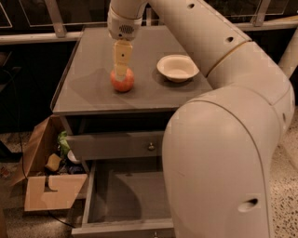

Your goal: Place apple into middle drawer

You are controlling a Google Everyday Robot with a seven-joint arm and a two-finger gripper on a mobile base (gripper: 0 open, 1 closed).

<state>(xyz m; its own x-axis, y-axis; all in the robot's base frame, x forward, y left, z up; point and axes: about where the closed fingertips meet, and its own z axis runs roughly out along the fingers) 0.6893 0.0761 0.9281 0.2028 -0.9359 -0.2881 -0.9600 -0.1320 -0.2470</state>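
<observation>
We see the apple sitting on the grey cabinet top, left of centre. The gripper comes down on it from 12 o'clock, reaching the fruit's top; we cannot tell whether it grips. A white bowl sits at the apple's 3 o'clock. At 6 o'clock, under the closed upper drawer, the middle drawer stands pulled open.

Prob. a lab/office test area, not a home: grey drawer unit as bench, speckled floor, metal-framed glass panels behind, open cardboard box w/ odds & ends. End effector over bench top, at apple.
</observation>
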